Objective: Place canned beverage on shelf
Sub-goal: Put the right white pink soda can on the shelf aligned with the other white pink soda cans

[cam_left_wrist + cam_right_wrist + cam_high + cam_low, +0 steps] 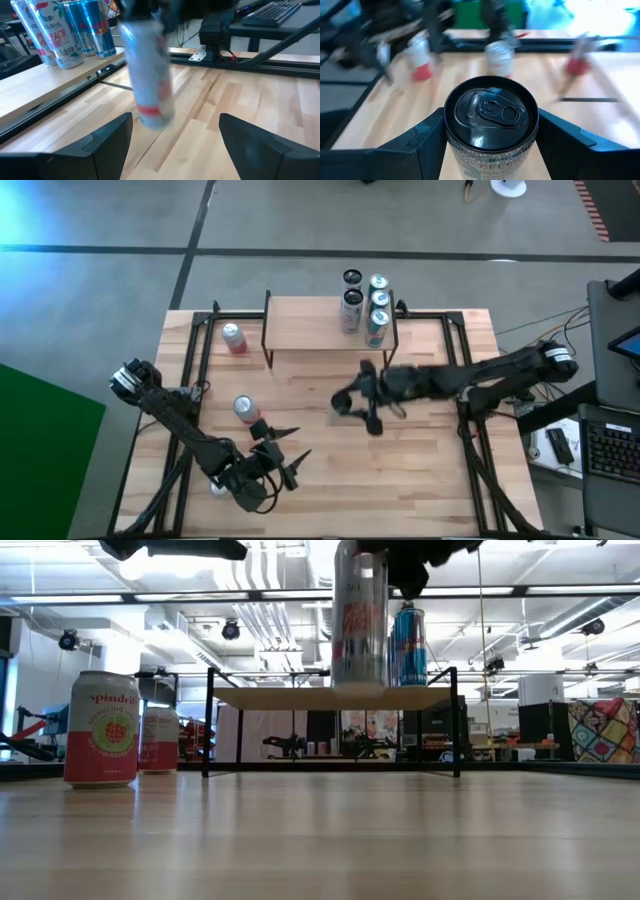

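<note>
A: Right gripper (490,145)?
B: Fingers clamped on a black-topped Celsius can (490,125), lifted off the tabletop (420,470), in front of the shelf (310,328), not on it.
A: Shelf load?
B: Five cans (366,302) at its right end.
A: Left gripper (285,460)?
B: Parted wide, empty, near a pink can (246,409).

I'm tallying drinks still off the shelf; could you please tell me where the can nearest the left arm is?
In the high view, that pink-and-white can stands upright on the table's left half, just beyond the open left claw, well short of the shelf.
</note>
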You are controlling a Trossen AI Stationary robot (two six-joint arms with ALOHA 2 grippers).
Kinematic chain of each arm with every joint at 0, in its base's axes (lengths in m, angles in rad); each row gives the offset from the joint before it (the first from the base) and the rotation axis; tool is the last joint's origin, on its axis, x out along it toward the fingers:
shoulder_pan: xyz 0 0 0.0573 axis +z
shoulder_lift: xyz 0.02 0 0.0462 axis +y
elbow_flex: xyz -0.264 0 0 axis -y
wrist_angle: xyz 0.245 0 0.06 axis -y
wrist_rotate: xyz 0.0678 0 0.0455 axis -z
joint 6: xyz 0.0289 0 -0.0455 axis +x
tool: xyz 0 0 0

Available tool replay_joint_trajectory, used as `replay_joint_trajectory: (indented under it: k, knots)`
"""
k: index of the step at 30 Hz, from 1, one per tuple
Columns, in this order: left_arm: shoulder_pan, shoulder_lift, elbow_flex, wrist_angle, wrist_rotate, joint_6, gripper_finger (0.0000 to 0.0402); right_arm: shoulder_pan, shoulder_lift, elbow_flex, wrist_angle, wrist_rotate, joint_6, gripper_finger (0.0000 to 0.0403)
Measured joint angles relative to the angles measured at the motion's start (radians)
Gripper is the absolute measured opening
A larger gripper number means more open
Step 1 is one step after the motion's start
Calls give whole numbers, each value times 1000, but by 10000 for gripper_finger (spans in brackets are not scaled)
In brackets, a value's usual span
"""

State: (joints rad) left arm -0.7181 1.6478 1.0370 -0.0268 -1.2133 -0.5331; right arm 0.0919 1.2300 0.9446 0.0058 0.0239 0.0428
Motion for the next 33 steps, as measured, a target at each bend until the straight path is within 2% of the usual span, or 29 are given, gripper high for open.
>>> replay_joint_trajectory:
  k: [4,9,14,19,24,33]
  knots:
    - [24,-2,0,-2,27,0,284,-93,-24,105,-137,5,-37,252]
    - [52,-3,0,-14,70,1,284,-173,5,273,-301,-17,-102,252]
    - [60,-3,0,-36,79,-3,284,-261,36,376,-371,-58,-157,252]
    - [58,-3,0,-43,80,-3,284,-367,32,392,-365,-64,-176,252]
    - [57,-3,0,-47,100,-2,284,-461,28,363,-376,-113,-192,252]
    - [58,-3,0,-52,100,0,284,-539,50,344,-368,-189,-202,251]
